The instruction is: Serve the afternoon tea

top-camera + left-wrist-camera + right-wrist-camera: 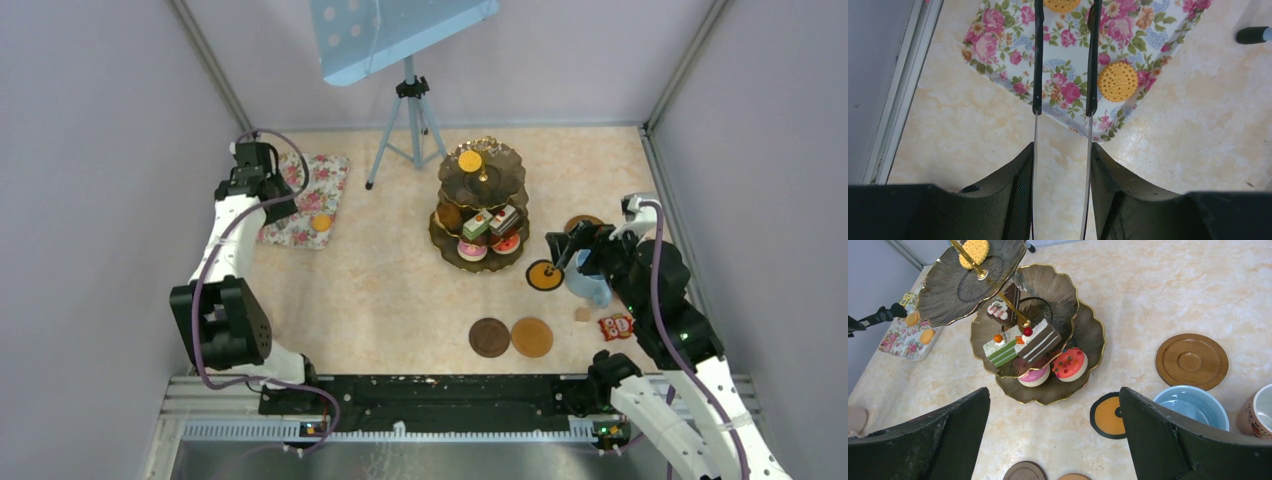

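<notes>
Dark, glossy scalloped stand (1093, 340), gold-rimmed, three tiers, mid-table, just beyond the right gripper (1055, 395), whose jaws are spread wide and hold nothing. The tiers carry one dotted orange tart (974, 250), three layered slices (1040, 340) and two domed round cakes (1070, 363). Three round brown coasters (490, 337) lie on the table. A light blue mug (1193, 405) sits beside the right finger. Far left, the left gripper (1062, 150) is holding black tongs (1038, 60) above a floral mat (1068, 75) bearing two more tarts.

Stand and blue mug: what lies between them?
An orange, black-rimmed disc lies between the stand and the blue mug; the right wrist view shows it.
</notes>
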Controlling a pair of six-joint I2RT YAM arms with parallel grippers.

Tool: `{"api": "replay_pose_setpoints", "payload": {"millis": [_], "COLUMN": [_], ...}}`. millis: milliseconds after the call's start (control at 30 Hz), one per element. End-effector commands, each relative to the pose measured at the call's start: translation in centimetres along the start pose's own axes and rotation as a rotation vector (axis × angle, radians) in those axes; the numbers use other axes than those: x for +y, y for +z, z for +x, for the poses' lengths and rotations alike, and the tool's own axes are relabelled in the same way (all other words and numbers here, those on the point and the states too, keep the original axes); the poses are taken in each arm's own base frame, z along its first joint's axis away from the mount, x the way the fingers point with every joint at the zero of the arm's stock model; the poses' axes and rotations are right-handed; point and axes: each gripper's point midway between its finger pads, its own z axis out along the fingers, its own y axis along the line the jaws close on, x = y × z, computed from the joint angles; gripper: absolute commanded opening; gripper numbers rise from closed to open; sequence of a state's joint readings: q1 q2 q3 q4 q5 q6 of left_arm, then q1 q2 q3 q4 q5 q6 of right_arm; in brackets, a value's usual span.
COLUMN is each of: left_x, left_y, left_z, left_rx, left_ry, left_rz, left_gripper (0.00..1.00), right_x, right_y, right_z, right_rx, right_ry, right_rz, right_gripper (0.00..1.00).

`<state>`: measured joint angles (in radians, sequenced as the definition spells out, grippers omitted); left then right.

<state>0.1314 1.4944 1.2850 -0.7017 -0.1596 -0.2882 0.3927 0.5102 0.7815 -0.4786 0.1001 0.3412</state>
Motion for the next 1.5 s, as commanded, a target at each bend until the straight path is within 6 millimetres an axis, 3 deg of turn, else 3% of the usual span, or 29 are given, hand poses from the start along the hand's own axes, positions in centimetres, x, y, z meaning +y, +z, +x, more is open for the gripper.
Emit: {"api": "replay_pose_setpoints", "payload": {"millis": [0,567,1167,1467], "left_x": [-1.1,-0.2,0.5,0.1], "left_y": [0.9,3.8,5.7,6.0], "left_z": [-3.2,-3.7,-2.4,-1.8], "left_rx": [-0.09,-0.063,-0.002,0.032], "left_ry": [-0.054,-0.064,-0.069,-0.077], "left_rz": [0.072,0.03,0.02,0.048], "left_gripper": [0.46,0.5,0.5,0.41], "right_x": [0.5,0.3,0.5,0.5], "right_y": [0.0,0.5,1.0,0.9], "right_z": [-0.5,-0.2,0.0,0.1], "right_rx": [-0.027,-0.014,-0.003,0.001], "right_ry": [-0.004,-0.006,-0.001,0.001], "right_rz": [-0.021,-0.009,-0.019,-0.014], "right_gripper": [0.98,0.98,0.98,0.98]}}
